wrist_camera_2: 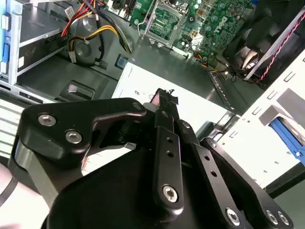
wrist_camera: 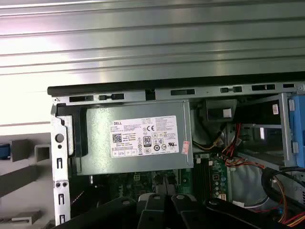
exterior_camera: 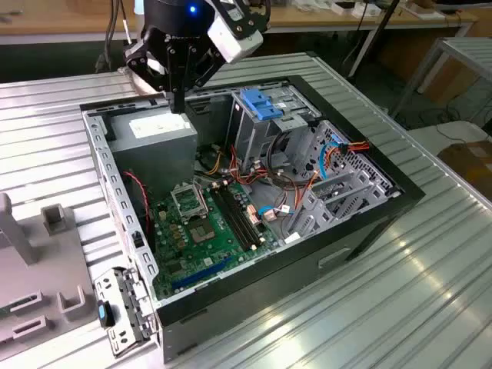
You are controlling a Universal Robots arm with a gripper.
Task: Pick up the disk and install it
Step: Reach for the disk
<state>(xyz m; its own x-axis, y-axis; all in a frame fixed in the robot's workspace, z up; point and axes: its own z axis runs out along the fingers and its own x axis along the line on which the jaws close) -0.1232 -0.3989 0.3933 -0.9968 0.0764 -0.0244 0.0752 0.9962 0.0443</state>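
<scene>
Disk: location can't be told from these views. Gripper (exterior_camera: 178,108) carries nothing; its two black fingers are pressed together w/ no gap, tips pointing down. In the exterior view an open PC case (exterior_camera: 254,300) lies on its side on a ribbed metal table (exterior_camera: 407,292), approx. centre frame. The gripper hangs over the case's 11 o'clock corner, just above the grey power supply (exterior_camera: 157,132); whether the tips touch it can't be told. Both wrist views show the white label on top of that box. A green motherboard (exterior_camera: 204,231) sits at 6 o'clock from the power supply. A metal drive cage (exterior_camera: 250,134) w/ a blue bracket (exterior_camera: 263,104) on top stands at 3 o'clock from the gripper, red and orange cables beyond it. A grey fixture (exterior_camera: 38,261) sits on the table at 8 o'clock, outside the case.
</scene>
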